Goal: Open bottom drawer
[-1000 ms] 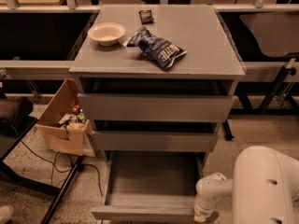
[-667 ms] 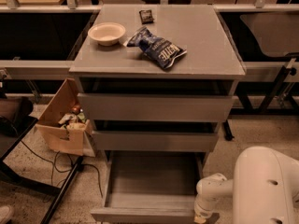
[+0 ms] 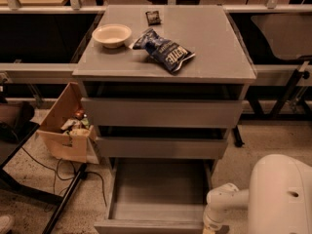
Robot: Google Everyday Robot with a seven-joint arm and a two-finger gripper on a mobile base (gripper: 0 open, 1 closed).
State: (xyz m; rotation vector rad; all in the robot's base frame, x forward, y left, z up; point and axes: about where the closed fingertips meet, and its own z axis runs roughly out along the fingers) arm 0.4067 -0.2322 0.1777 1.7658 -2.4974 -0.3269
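Whether the gripper (image 3: 210, 226) is clenched or released cannot be told: it dips under the near edge of view at the near right corner of the bottom drawer (image 3: 158, 191). That drawer stands pulled well out toward the near side, its shallow grey inside bare. The pull looks close to done. The next move likely calls for a last straight draw toward the near side, or a letting go and a backing away that does not nudge the front in again. Farther back, the middle drawer front (image 3: 161, 147) and top drawer front (image 3: 161, 112) sit shut. On the surface (image 3: 214, 43) lie a chip bag (image 3: 165, 52), a bowl (image 3: 111, 34) and, farthest, a small dark packet (image 3: 153, 17). Against a second ago almost nothing differs: the drawer is out about as far, and the arm holds the same spot.
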